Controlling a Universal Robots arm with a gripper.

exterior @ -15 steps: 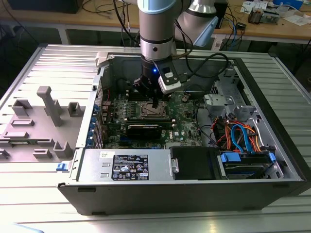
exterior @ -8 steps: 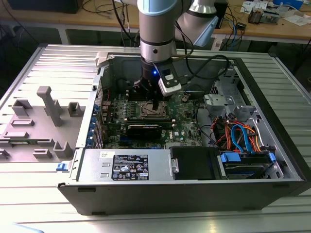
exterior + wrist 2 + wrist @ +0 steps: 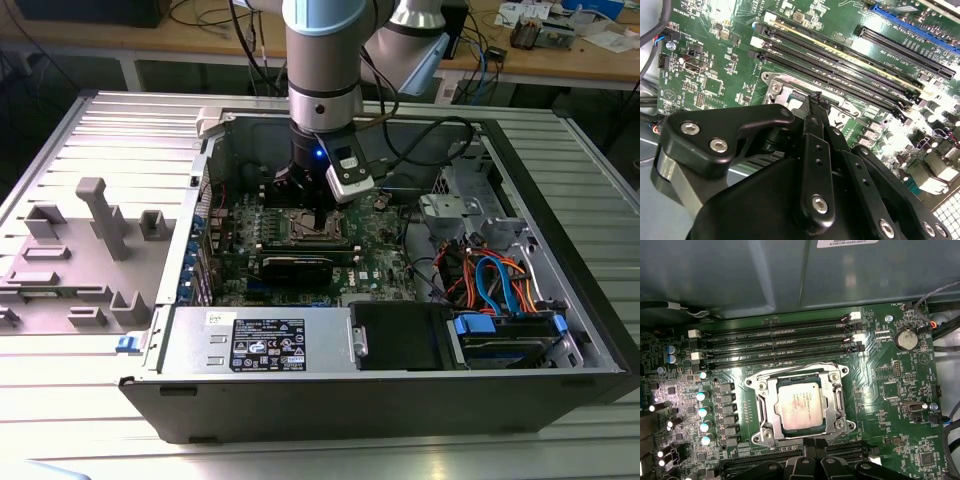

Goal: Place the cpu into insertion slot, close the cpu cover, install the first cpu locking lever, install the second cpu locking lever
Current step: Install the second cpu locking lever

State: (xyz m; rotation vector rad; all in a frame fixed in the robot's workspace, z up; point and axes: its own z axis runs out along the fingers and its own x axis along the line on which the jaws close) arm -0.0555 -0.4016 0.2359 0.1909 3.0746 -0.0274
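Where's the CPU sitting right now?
In the first wrist view, the square silvery-grey CPU lies seated in the metal-rimmed insertion slot on the green motherboard, framed by the silvery cover, between the long black memory slots and the hand.

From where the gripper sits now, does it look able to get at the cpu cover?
Probably yes. The gripper hangs just above the edge of the cpu cover, which lies flat around the cpu. Nothing stands between them; the memory slots lie on the far side.

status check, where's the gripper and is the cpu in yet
Gripper shut, tips at the edge of the insertion slot. Cpu seated, cpu cover down over it. Nothing in the way.
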